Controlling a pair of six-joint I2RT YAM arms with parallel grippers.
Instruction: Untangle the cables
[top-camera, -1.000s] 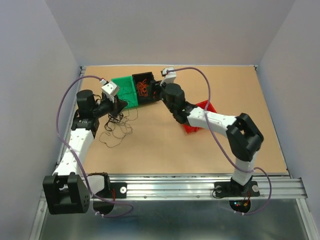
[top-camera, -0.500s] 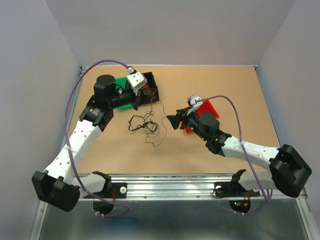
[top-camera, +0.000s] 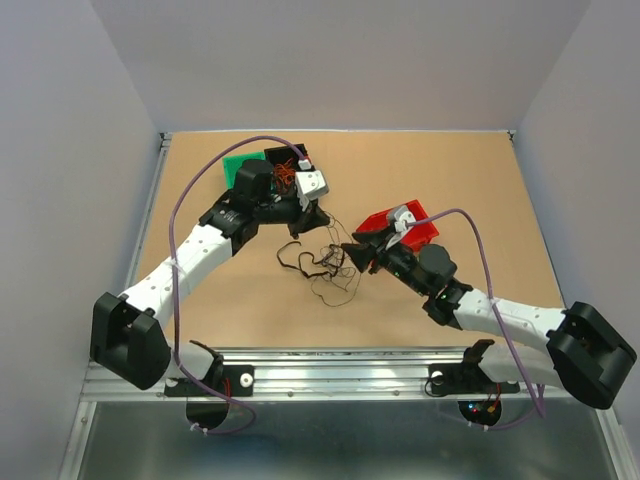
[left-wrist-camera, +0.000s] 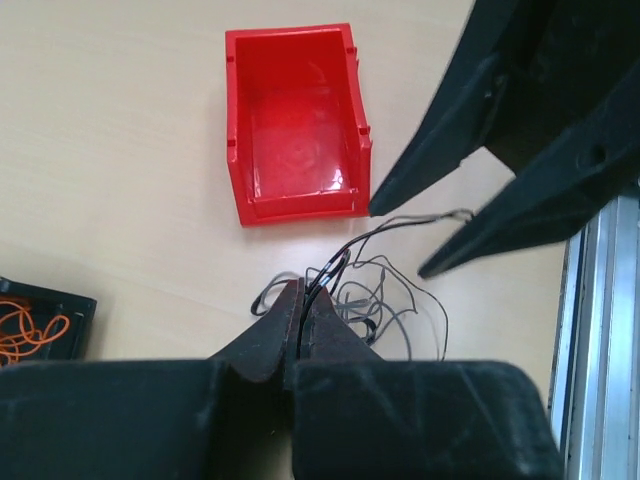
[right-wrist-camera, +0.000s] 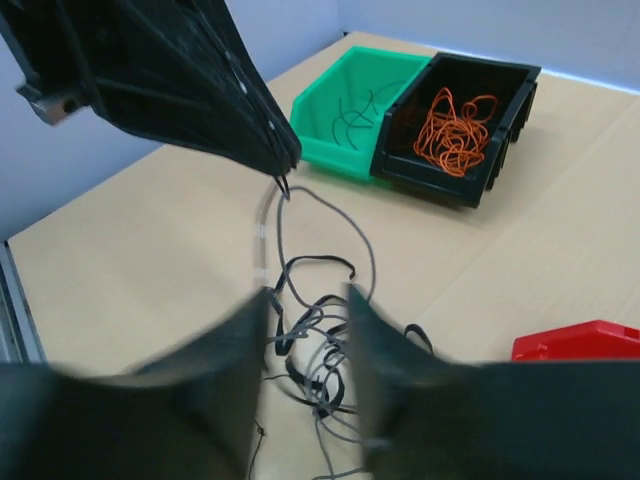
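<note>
A tangle of thin black and grey cables (top-camera: 322, 265) lies mid-table. My left gripper (top-camera: 301, 228) is shut on strands rising from the tangle; in the left wrist view its fingertips (left-wrist-camera: 303, 300) pinch dark cable. My right gripper (top-camera: 350, 251) is open just right of the tangle. In the right wrist view it (right-wrist-camera: 305, 300) hovers over the cable pile (right-wrist-camera: 325, 350) with blurred fingers either side. The left gripper (right-wrist-camera: 288, 165) shows there holding a grey strand up. The right gripper (left-wrist-camera: 398, 240) shows open in the left wrist view with a thin wire running between its fingers.
A green bin (top-camera: 238, 163) with a few dark cables and a black bin (top-camera: 290, 160) holding orange cables (right-wrist-camera: 455, 125) stand at the back left. A red bin (top-camera: 378, 220) sits behind my right wrist and looks empty in the left wrist view (left-wrist-camera: 295, 120).
My left arm has swung right and nearer the centre, carrying strands with it. The tangle has shifted right. My right gripper has moved toward the front, to the tangle.
</note>
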